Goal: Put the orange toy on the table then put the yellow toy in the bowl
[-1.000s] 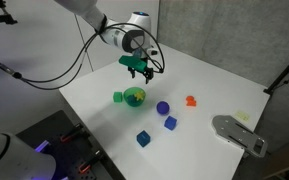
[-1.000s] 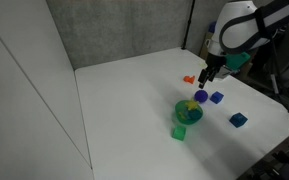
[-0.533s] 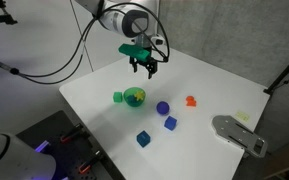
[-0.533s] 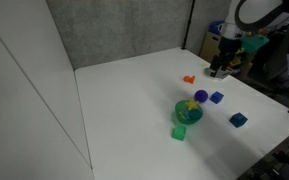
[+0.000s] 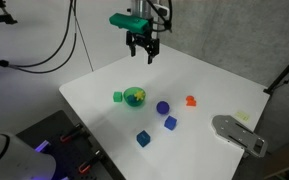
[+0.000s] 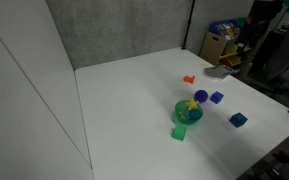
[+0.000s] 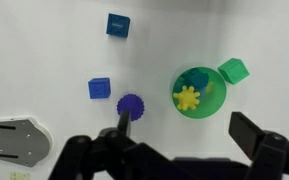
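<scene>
The yellow toy [image 7: 187, 98] lies inside the green bowl [image 7: 215, 100], with a small bluish piece beside it. The bowl shows in both exterior views [image 5: 134, 97] [image 6: 187, 112]. The orange toy [image 5: 191, 100] [image 6: 189, 79] lies on the white table [image 5: 214, 85], apart from the bowl; it is out of the wrist view. My gripper [image 5: 141, 56] [image 7: 182, 124] is open and empty, high above the table and behind the bowl.
A green cube [image 5: 117, 97] sits beside the bowl. A purple spiky ball [image 5: 162, 107] and two blue cubes [image 5: 170, 123] [image 5: 142, 138] lie nearby. A grey flat object [image 5: 239, 133] lies at the table's edge.
My gripper has risen further above the table and moved back. The toys, the bowl and the blocks have not moved.
</scene>
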Robot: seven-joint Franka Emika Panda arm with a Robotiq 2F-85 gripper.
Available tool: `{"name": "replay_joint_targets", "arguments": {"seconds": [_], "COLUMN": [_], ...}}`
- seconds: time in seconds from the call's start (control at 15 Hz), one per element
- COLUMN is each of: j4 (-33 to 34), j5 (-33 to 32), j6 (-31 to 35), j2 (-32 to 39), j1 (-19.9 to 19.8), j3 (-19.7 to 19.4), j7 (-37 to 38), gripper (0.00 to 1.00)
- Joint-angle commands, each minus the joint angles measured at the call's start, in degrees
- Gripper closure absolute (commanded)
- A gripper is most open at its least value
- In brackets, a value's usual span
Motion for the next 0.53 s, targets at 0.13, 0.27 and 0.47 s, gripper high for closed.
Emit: {"name": "replay_joint_targets", "arguments": {"seconds": [0.13,0.27,0.47], "j4": [4.0,4.7,3.9], "j5": [-1.1,-1.8,-0.6], "j6": [-10.9,-12.6,-12.0], "j2": [-5.9,-6.5,-6.6], "j1": [-0.6,-0.6,-0.5], "j3": [-0.6,-0.5,-0.7], "j7": [1.4,1.4,0.1], "gripper": [0.0,0.0,0.0]}}
